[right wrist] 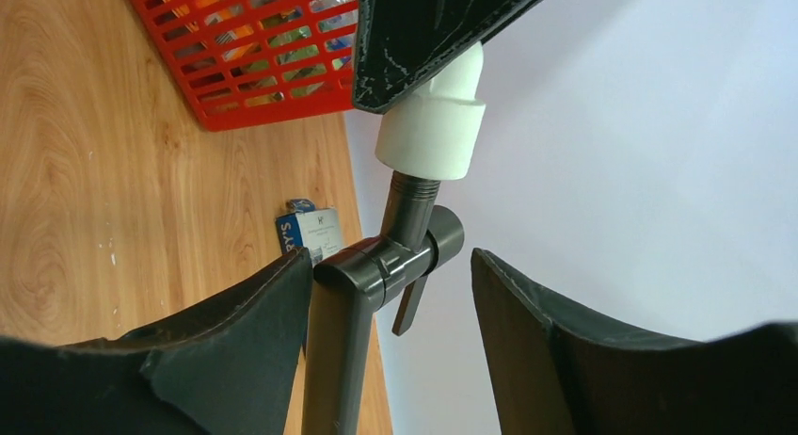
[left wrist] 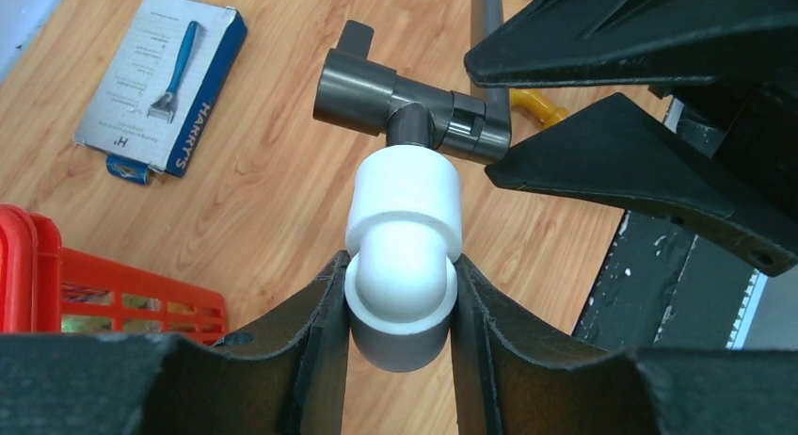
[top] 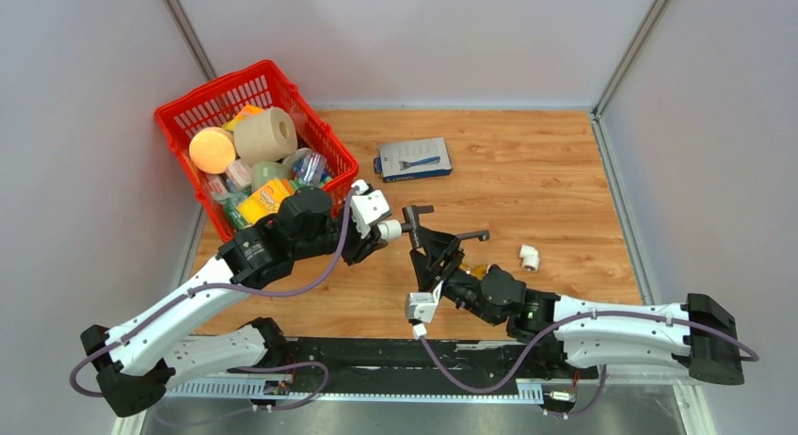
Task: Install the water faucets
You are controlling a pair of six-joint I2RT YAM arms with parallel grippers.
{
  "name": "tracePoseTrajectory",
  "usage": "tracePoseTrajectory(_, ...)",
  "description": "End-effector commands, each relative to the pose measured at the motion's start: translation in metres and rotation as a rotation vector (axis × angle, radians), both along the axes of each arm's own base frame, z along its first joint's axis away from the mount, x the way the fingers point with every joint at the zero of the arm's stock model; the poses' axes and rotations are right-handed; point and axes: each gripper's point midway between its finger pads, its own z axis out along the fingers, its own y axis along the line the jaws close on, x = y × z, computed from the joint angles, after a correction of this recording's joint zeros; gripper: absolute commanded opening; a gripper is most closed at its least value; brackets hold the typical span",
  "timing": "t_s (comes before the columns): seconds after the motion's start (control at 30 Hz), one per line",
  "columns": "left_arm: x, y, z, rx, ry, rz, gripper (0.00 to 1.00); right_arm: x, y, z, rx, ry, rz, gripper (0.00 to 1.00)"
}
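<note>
Black fingers [left wrist: 320, 341] of the left gripper [left wrist: 400, 303] fill the bottom of the left wrist view, pressed against both sides of a white elbow fitting [left wrist: 403, 218] and holding it fast.

From above, the wooden table [top: 527, 181] takes up most of the scene. Both arms reach in from its near edge, the left arm [top: 188, 303] and the right arm [top: 612, 327], and meet near the middle. A red basket [top: 188, 110] crammed with household goods stands at the far left corner, and a flat blue and grey razor box [top: 414, 159] lies just to its right.

Between the two grippers, raised above the table, is the dark grey water faucet [top: 470, 235]. Its threaded stub sits in the mouth of the held fitting, its crossbar lies next to that joint, and its long tube runs back between the jaws of the right gripper [right wrist: 391, 261]. Those jaws stand apart. One finger [right wrist: 245, 331] lies against the tube, and the other is clear of it with a visible gap, so nothing is clamped.

A second white elbow [top: 530, 257] lies loose on the table, right of the grippers.
</note>
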Motion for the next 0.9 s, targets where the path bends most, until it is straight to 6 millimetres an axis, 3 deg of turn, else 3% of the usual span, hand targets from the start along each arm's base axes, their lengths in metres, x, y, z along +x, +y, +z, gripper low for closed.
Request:
tracePoseTrajectory(0.0,-0.007,-0.016,0.063,-0.19,-0.074,-0.06,0.0,0.012,-0.007,0.016,0.081,0.012,-0.089,0.65)
tracePoseTrajectory(0.07,-0.009,-0.018,0.064,-0.202,-0.071,-0.072,0.0,0.012,-0.002,0.012,0.091,0.053,-0.085,0.58)
tracePoseTrajectory(0.3,-0.012,-0.019,0.078,-0.26,-0.031,-0.055,0.0,0.017,0.004,0.003,0.126,0.084,-0.104,0.58)
tracePoseTrajectory(0.43,-0.011,-0.015,0.082,-0.266,-0.032,-0.038,0.0,0.022,0.004,0.002,0.137,0.123,-0.122,0.37)
tracePoseTrajectory(0.57,-0.01,-0.009,0.076,-0.234,-0.052,-0.047,0.0,0.014,0.007,0.017,0.173,0.204,-0.045,0.1)
tracePoseTrajectory(0.67,-0.012,-0.006,0.072,-0.207,-0.084,-0.089,0.0,0.006,0.009,0.033,0.202,0.286,0.031,0.02)
tracePoseTrajectory(0.87,-0.021,-0.003,0.055,-0.095,-0.207,-0.25,0.0,-0.014,0.016,0.053,0.187,0.466,0.226,0.0)
